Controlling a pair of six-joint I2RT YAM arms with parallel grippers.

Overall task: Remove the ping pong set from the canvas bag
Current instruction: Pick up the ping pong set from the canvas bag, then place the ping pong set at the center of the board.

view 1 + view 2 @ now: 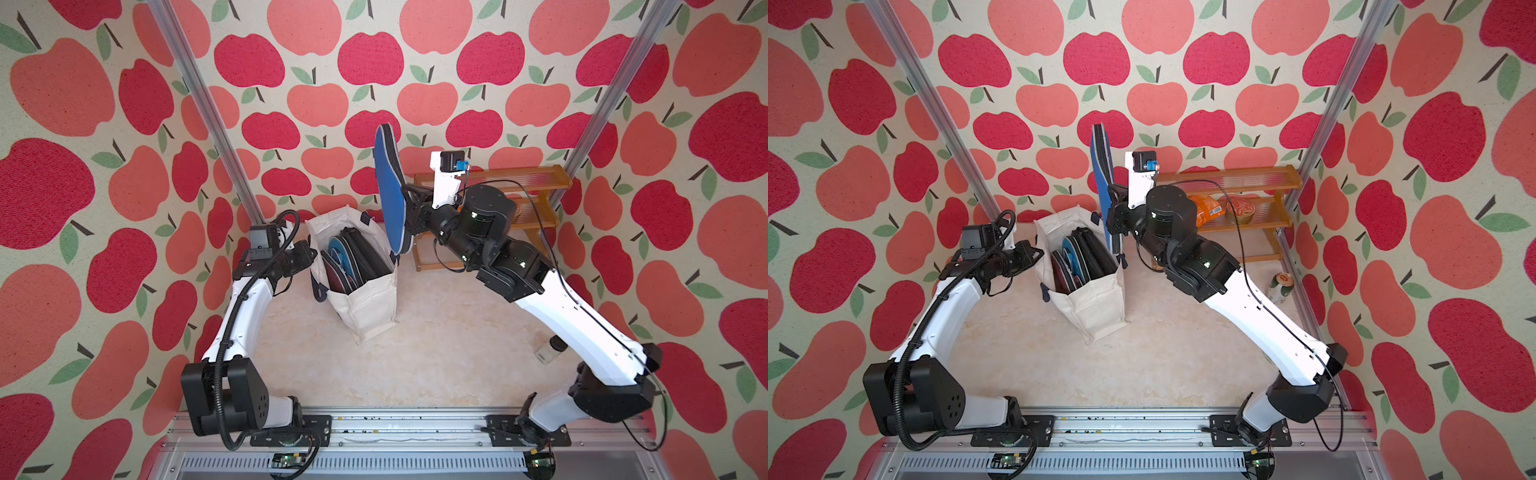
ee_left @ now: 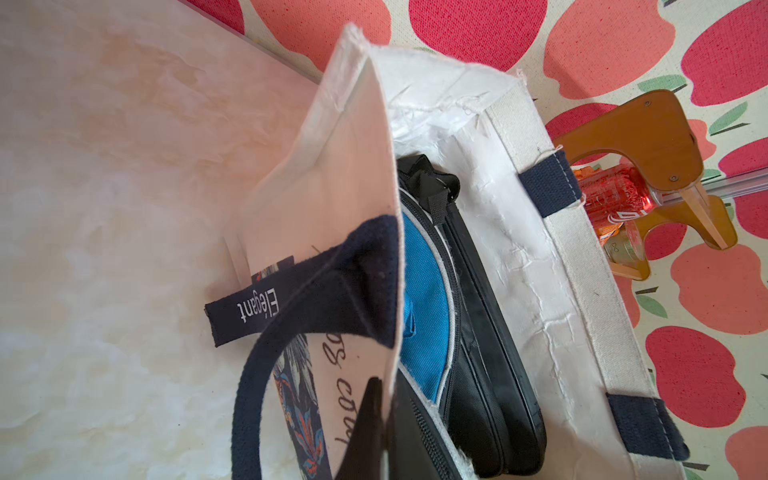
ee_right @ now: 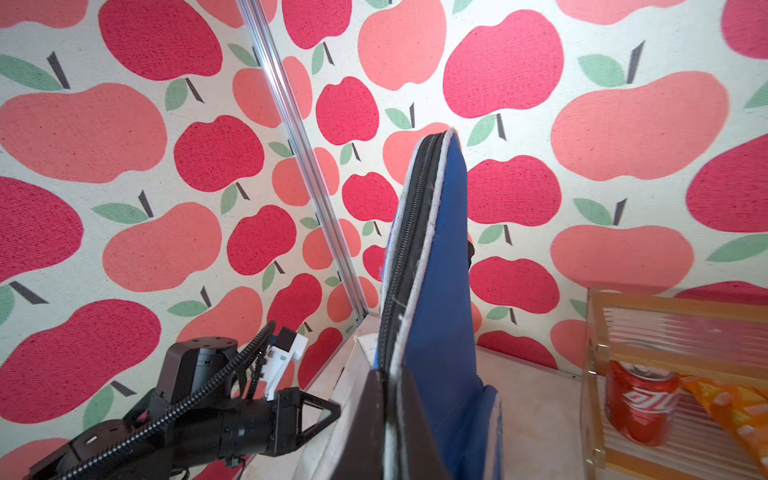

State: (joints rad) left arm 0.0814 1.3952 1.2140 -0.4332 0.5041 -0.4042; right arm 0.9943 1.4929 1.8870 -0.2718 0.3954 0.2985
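at left, the left gripper (image 1: 305, 254) is pinching, jaws together, the nearest side wall of an off-white boxy canvas bag (image 1: 365, 307) with navy strap handles, which is standing upright on the pale marbled tabletop (image 1: 436, 353) with its mouth gaping. four flat pieces of the ping pong set are standing on edge inside it: a maroon paddle-shaped zip case (image 1: 336, 276), a light blue paddle-shaped zip case (image 1: 338, 251) and, toward the right wall, two black-edged pouches (image 1: 368, 253). just right of them, the right gripper (image 1: 409, 216) is clamping a royal blue paddle-shaped zip case (image 1: 390, 183) across its flat faces, below the middle, and is holding it in the air with its lower tip just above the bag's right rim. the case's long axis is running close to vertical, leaning slightly, the broad rounded head pointing up and what looks like the narrow handle end pointing down. it is looking light, a padded fabric shell over something stiff, so a pinch across the two faces near the neck should be holding, though the long head could be swinging about the grip. at far right, a brown wooden shelf rack (image 1: 519, 183) is carrying a red drink can (image 3: 640, 403) and an orange snack packet (image 1: 1208, 208), well apart from the bag.
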